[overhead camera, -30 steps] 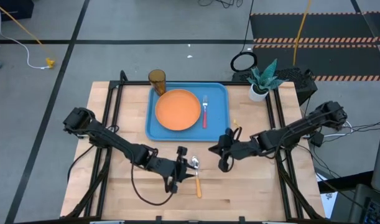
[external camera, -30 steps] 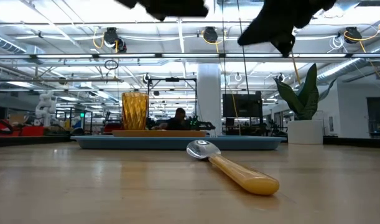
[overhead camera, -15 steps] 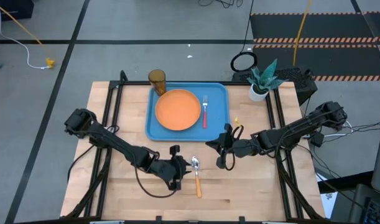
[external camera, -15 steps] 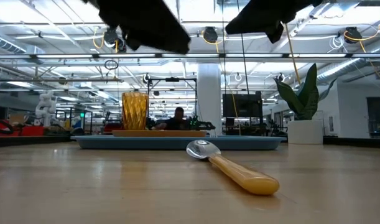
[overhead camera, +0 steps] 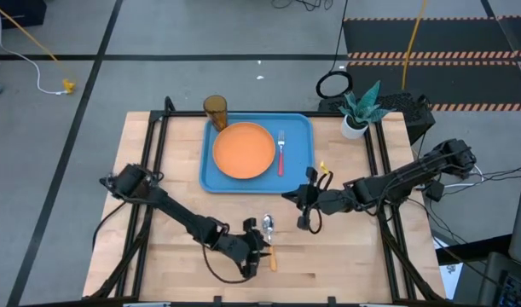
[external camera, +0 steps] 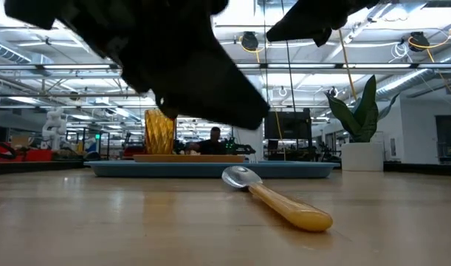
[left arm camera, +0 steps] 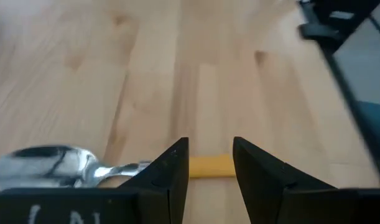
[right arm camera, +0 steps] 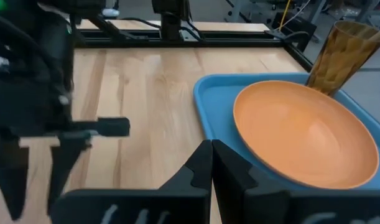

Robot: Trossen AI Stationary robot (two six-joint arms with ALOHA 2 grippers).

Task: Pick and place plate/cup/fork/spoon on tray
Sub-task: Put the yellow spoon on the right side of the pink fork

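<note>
The table (overhead camera: pixel 166 170) carries the tray (overhead camera: pixel 211 179) at its far edge, holding the plate (overhead camera: pixel 243 151) and fork (overhead camera: pixel 281 153); the cup (overhead camera: pixel 215 111) stands at the tray's far-left corner. The left gripper (left arm camera: pixel 209 163), fingers apart, hangs over the spoon (external camera: pixel 280 204) near the front edge. The right gripper (right arm camera: pixel 211 165), closed and empty, hovers just off the tray's front-right corner.

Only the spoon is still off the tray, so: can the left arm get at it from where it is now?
Probably yes. The left gripper hangs open right over the spoon, its fingers spaced along the orange handle, with nothing between them and bare table around.
</note>
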